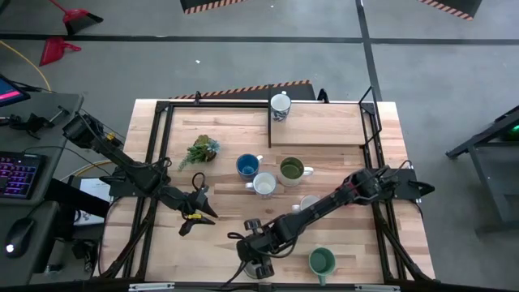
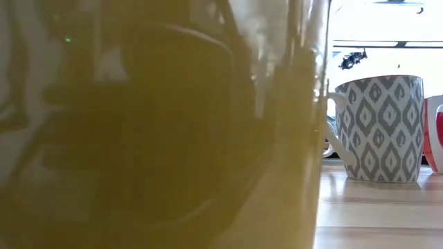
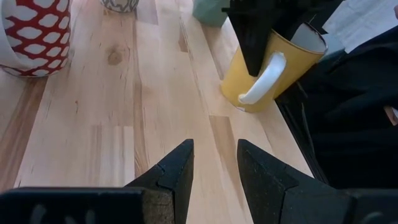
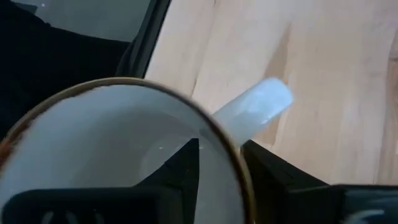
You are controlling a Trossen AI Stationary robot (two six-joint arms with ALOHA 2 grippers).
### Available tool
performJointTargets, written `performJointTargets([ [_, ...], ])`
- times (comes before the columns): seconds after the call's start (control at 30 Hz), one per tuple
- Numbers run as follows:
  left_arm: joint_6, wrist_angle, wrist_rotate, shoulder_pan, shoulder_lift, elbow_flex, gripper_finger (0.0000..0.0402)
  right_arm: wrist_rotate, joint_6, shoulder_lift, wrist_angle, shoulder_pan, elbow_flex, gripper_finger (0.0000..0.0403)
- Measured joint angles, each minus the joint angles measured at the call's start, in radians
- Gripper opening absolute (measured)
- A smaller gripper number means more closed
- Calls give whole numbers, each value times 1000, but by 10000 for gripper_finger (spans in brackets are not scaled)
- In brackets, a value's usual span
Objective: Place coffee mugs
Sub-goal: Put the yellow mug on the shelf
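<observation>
The left tool hovers low over the bench at its left side, fingers a narrow gap apart with nothing between them. Just up from it lies a plant sprig. Mid-bench stand a blue mug, a white mug and an olive mug, close together. A patterned mug sits at the far edge, on a raised board. The right tool is down at the near edge, one finger inside and one outside the rim of a yellow mug with a white handle, closing on its wall. A green mug stands just right of it. From table height, a grey patterned mug and a red mug stand side by side.
</observation>
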Motion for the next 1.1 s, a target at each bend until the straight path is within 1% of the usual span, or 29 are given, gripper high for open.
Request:
performJointTargets([
  [0.07, 0, 0, 0, 0, 0, 0, 113, -3, 11, 0, -1, -2, 0, 76],
  [0.2, 0, 0, 0, 0, 0, 0, 113, -5, 20, -5, -9, -4, 2, 20],
  [0.23, 0, 0, 0, 0, 0, 0, 113, -5, 24, -5, -3, -4, 2, 12],
  [0.43, 0, -5, 0, 0, 0, 0, 113, 19, 52, -10, -2, -4, 3, 5],
  [0.57, 2, -6, 0, 0, 0, 0, 113, 95, 31, -48, -38, -6, 2, 3],
  [0.63, 2, -7, 0, 0, 0, 0, 113, 164, 8, -87, -100, -10, 25, 2],
  [0.77, 2, -7, 0, 0, 0, 0, 113, 316, -40, -141, -199, -17, 109, 2],
  [0.83, 5, -7, 0, 0, 0, 0, 113, 371, -62, -148, -282, -22, 161, 1],
  [0.97, 5, -8, 0, 0, 0, 0, 113, 415, -93, -150, -402, -46, 284, 1],
  [1.1, 7, -8, 0, 0, 0, 0, 113, 426, -99, -156, -490, -97, 372, 1],
])
